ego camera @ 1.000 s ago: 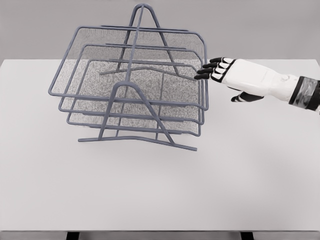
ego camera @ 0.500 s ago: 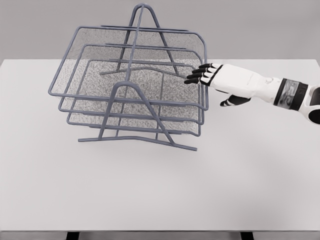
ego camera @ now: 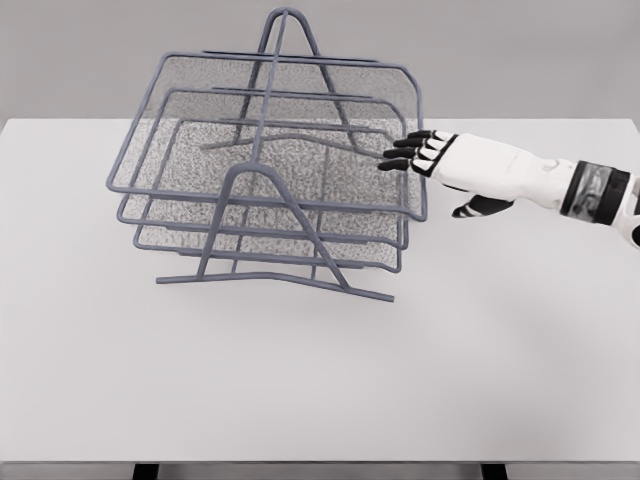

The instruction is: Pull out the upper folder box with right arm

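The three-tier wire rack (ego camera: 262, 215) stands on the far left part of the white surface (ego camera: 320, 380), with wide bare room in front and to the right. The upper folder box (ego camera: 270, 130) sits topmost, its long axis running left-right, right edge jutting slightly past the lower trays. The right hand (ego camera: 455, 165) has its fingers (ego camera: 405, 152) curled over that right rim, hooking it.

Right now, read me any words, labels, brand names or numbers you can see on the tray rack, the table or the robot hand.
None. The wire mesh rack, the white table and the right hand at the top tray's right edge carry no readable text.
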